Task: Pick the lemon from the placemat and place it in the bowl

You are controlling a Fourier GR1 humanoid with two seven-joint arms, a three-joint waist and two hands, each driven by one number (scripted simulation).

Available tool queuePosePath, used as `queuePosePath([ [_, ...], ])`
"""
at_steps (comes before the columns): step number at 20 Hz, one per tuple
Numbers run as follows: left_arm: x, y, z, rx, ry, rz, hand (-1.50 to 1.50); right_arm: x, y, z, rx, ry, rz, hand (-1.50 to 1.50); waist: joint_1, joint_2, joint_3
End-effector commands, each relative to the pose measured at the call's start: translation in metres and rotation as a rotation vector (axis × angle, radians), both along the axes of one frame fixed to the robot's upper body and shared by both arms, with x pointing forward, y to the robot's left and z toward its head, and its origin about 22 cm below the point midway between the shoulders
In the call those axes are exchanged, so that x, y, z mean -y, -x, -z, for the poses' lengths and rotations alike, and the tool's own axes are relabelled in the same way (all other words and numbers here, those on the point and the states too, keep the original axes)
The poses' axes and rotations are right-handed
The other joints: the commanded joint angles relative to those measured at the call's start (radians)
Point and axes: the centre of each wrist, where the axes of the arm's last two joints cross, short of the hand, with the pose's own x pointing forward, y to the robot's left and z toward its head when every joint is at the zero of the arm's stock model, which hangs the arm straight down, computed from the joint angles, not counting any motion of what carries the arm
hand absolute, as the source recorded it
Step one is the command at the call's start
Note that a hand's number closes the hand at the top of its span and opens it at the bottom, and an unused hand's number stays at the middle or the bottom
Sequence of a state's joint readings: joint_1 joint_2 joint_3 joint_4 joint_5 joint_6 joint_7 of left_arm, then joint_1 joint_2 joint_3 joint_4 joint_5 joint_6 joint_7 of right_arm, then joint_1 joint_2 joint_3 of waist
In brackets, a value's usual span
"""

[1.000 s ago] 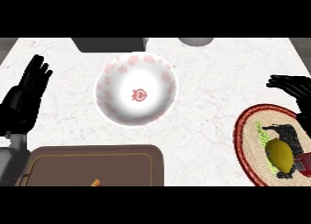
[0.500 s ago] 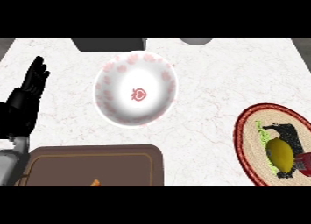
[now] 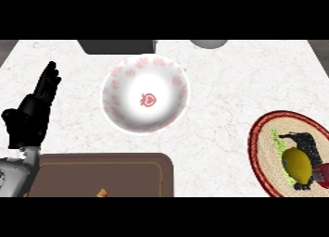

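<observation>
A yellow lemon (image 3: 298, 164) lies on a round woven placemat with a red rim (image 3: 261, 134) at the right edge of the counter, amid dark and green markings. The white bowl with pink markings (image 3: 126, 113) stands left of centre toward the back, with nothing in it. My left hand (image 3: 31, 118) rests open at the far left, fingers pointing up, well apart from the bowl. My right hand shows nowhere in the head view.
A brown tray (image 3: 91, 171) lies at the front left with a small orange bit (image 3: 102, 193) at its near edge. A dark box (image 3: 119, 46) and a grey round object (image 3: 208, 43) stand at the back. A red item (image 3: 328, 173) sits beside the lemon.
My right hand, hovering open above the placemat one second ago, has left the view at the right. The left hand has shifted slightly right; the lemon and bowl have stayed put.
</observation>
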State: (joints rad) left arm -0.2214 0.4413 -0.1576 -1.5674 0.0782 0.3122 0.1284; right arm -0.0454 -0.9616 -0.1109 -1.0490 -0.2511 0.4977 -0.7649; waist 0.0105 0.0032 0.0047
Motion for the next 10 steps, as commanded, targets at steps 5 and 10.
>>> queuePosePath([
  [5, 0.003, -0.007, 0.008, 0.002, -0.028, -0.019, 0.00, -0.024, -0.019, -0.027, -0.074, 0.319, -0.282, -1.50, -0.006, -0.001, -0.005],
  [10, -0.004, -0.009, 0.007, -0.011, -0.013, -0.015, 0.00, -0.042, -0.034, -0.028, -0.131, 0.410, -0.358, -1.50, -0.001, 0.000, -0.005],
])
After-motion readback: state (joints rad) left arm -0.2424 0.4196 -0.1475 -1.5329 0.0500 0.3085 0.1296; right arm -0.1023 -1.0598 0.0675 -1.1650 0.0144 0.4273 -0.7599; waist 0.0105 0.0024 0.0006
